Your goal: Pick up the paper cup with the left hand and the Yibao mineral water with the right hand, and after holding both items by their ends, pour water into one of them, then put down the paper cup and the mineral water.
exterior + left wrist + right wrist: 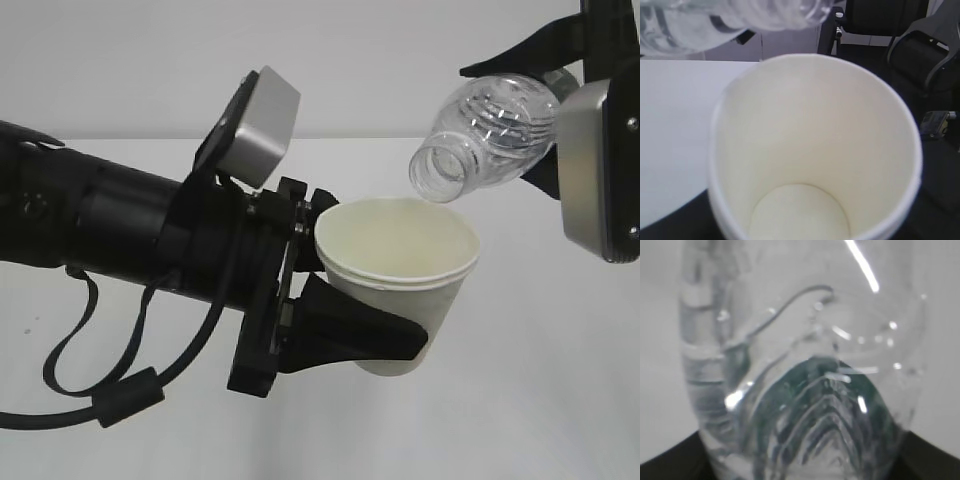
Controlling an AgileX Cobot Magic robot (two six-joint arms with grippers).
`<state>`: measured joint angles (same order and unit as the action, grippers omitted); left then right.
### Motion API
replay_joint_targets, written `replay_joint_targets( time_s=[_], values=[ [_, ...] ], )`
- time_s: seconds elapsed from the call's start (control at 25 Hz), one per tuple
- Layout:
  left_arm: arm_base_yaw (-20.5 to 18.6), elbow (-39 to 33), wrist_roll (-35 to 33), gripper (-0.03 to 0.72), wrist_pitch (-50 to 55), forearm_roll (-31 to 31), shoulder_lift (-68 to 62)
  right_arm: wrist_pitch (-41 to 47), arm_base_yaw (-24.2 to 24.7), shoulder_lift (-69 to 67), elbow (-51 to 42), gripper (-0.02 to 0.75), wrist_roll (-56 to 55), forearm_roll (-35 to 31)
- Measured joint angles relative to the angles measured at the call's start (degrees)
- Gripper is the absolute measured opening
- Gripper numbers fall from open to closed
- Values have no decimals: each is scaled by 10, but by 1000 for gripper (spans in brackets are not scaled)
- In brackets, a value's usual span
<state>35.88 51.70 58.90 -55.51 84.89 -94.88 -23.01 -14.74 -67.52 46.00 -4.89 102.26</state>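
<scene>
My left gripper [352, 300] grips the cream paper cup [400, 270] and holds it upright in the air, one black finger [360, 335] wrapped across its lower wall. The cup's inside [810, 165] fills the left wrist view and looks empty. My right gripper at the top right holds the clear ribbed Yibao bottle [490, 135] tilted, its open threaded neck [440, 175] just above the cup's far right rim. The bottle's body [805, 370] fills the right wrist view, with the black fingers showing at both bottom corners. The bottle also crosses the top of the left wrist view [740, 20].
The white table [520, 400] lies below both arms. The left arm's black cable [110, 395] loops down under it. In the left wrist view, black chairs [910, 40] stand beyond the table edge.
</scene>
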Motion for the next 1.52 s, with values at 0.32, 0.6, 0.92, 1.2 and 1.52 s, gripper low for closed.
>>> replay_joint_targets(
  time_s=[0.32,0.6,0.92,1.2,1.52],
  values=[
    [8,0,0,454,-1,1,0,0,0,0,8,474,15,0],
    [8,0,0,454,-2,1,0,-8,0,0,13,474,36,0],
    [8,0,1,454,-2,1,0,-10,0,0,26,474,55,2],
    [8,0,1,454,-2,1,0,-13,0,0,31,474,58,2],
    [8,0,1,454,-9,1,0,-13,0,0,31,475,60,2]
  ],
)
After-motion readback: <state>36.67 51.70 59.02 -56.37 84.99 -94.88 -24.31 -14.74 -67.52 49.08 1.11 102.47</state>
